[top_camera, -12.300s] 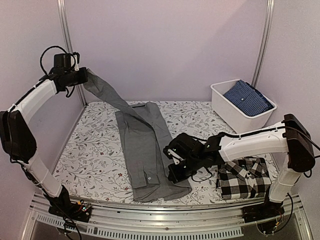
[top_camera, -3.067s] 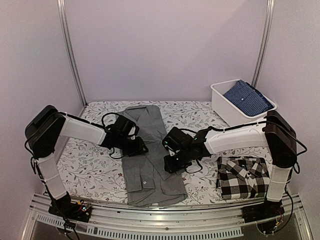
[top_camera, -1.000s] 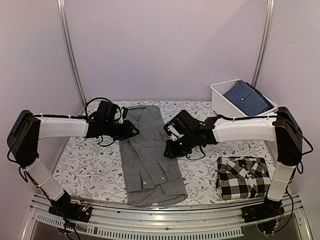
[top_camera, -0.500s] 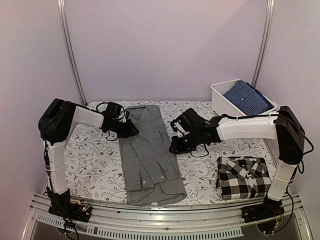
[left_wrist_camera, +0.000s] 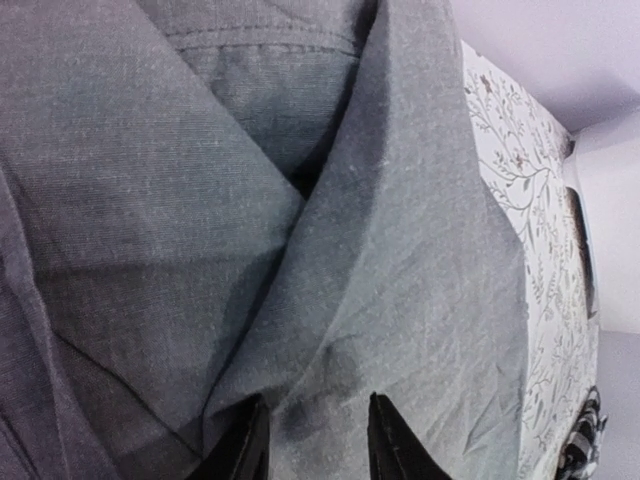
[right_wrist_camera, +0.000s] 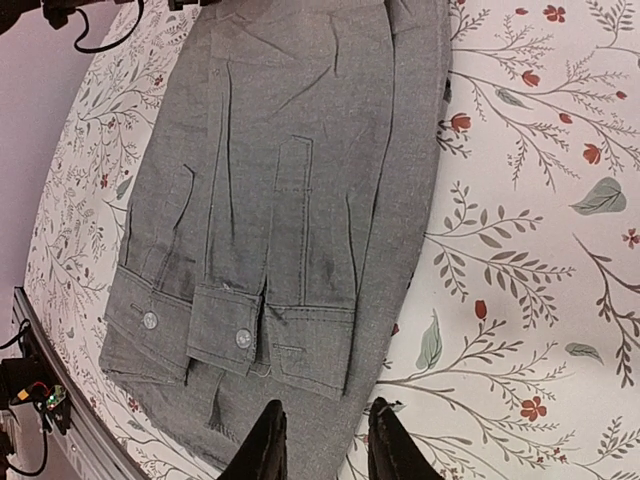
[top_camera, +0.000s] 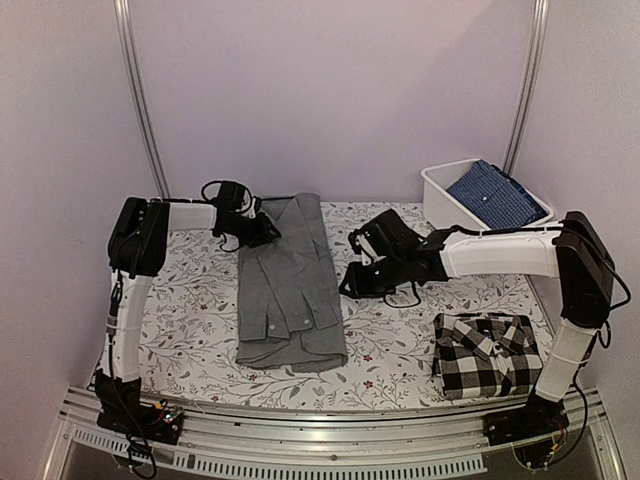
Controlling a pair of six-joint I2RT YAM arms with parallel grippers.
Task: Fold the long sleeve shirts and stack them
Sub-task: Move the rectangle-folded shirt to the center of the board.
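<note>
The grey long sleeve shirt (top_camera: 290,290) lies flat on the flower-patterned bench (top_camera: 190,320), well to the left of the white bin (top_camera: 465,235). It is folded into a narrow strip. Its long axis runs from the far side of the bench to the near side, and the near end leans slightly towards the bin. The collar end points to the back wall. The two buttoned cuffs (right_wrist_camera: 195,330) lie side by side across the body at the near end.

The black-and-white checked shirt (top_camera: 487,355) sits as a folded rectangle in front of the bin, towards the bench's near edge, collar up. In the bin lies a folded blue cloth (top_camera: 497,192).

The right claw (right_wrist_camera: 325,445) hangs between the bin and the grey shirt, just beside the shirt's bin-side edge. Its jaws are released, with nothing between them.

The left claw (left_wrist_camera: 318,450) is at the shirt's far corner, on the side away from the bin. Its fingers (left_wrist_camera: 385,440) stand a little apart, right on the grey cloth. Whether they pinch a fold I cannot tell
</note>
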